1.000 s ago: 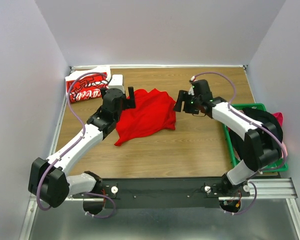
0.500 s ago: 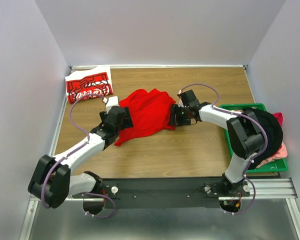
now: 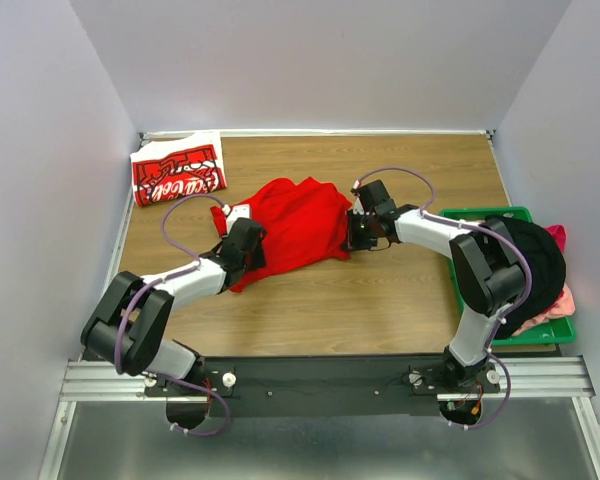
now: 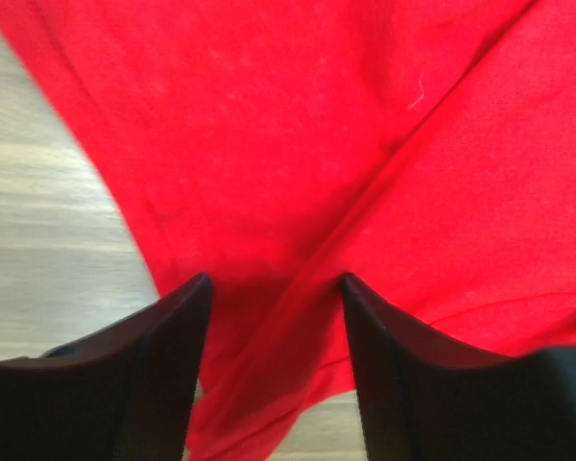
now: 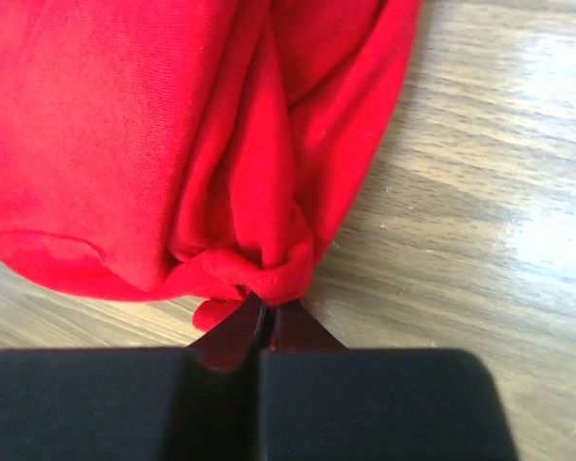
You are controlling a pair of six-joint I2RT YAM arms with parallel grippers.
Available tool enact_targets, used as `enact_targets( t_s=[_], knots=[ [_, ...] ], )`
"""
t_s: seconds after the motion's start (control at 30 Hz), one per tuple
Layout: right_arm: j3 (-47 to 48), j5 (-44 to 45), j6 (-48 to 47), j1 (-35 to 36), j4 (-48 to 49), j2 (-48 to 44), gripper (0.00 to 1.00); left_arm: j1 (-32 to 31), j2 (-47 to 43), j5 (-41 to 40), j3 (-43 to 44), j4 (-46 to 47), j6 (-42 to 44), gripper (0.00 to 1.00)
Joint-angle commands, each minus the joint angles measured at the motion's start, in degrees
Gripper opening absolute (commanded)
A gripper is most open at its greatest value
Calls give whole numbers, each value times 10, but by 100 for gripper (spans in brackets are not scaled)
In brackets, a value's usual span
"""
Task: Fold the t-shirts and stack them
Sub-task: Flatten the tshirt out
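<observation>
Right wrist view gives us our right gripper (image 5: 265, 305) with its fingers pressed together, pinching a bunched edge of the plain red t-shirt (image 5: 125, 125) down at the wooden table (image 5: 480, 192). Left wrist view shows our left gripper (image 4: 274, 288) spread, a ridge of the same cloth running between its two fingers. From above, we see that shirt crumpled near the table's middle, our left gripper at its 8 o'clock edge and our right at its 3 o'clock edge. The lettered red t-shirt (image 3: 177, 172) lies folded at the table's 10 o'clock corner, well apart. A green crate (image 3: 550, 337) holding dark cloth (image 3: 530, 250) sits at 4 o'clock.
</observation>
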Motion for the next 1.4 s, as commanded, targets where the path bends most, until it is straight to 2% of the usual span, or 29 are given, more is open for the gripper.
enact_targets(
  t_s=[0.0,0.1,0.13,0.17,0.47,0.57,0.63,0.7,0.73,0.77,0.8,0.9,1.13,1.3,1.37],
  knots=[
    [7,49,-3,5,-8,-29,0,1,30,37,0,30,0,45],
    [23,104,-14,4,-32,-65,0,1,29,41,6,34,-1,21],
    [34,124,-22,4,-55,-82,0,1,21,42,9,35,1,5],
    [40,160,-27,4,-66,-95,0,1,16,39,11,36,4,0],
    [59,385,-59,-9,-164,-220,2,1,-6,-23,150,-33,70,0],
    [40,416,-62,-20,-165,-247,2,1,-6,-31,188,-37,91,0],
    [25,425,-56,-27,-169,-247,13,1,9,-22,205,-40,103,0],
    [12,434,-49,-27,-173,-244,38,1,22,8,212,-49,105,12],
    [5,433,-39,-27,-176,-242,49,1,29,16,212,-58,101,31],
    [-6,428,-34,-27,-177,-240,57,1,36,30,199,-58,91,45],
    [-12,420,-26,-27,-178,-239,65,1,35,31,188,-54,84,66],
    [-31,404,-13,-27,-178,-236,69,1,17,17,134,-41,55,80],
    [-31,387,-15,-27,-178,-218,70,4,-55,-19,40,-40,-48,78],
    [-26,378,-20,-28,-177,-216,71,12,-92,-85,2,-69,-129,75],
    [-27,379,-21,-27,-176,-219,71,22,-100,-86,-8,-79,-143,74]
  ],
)
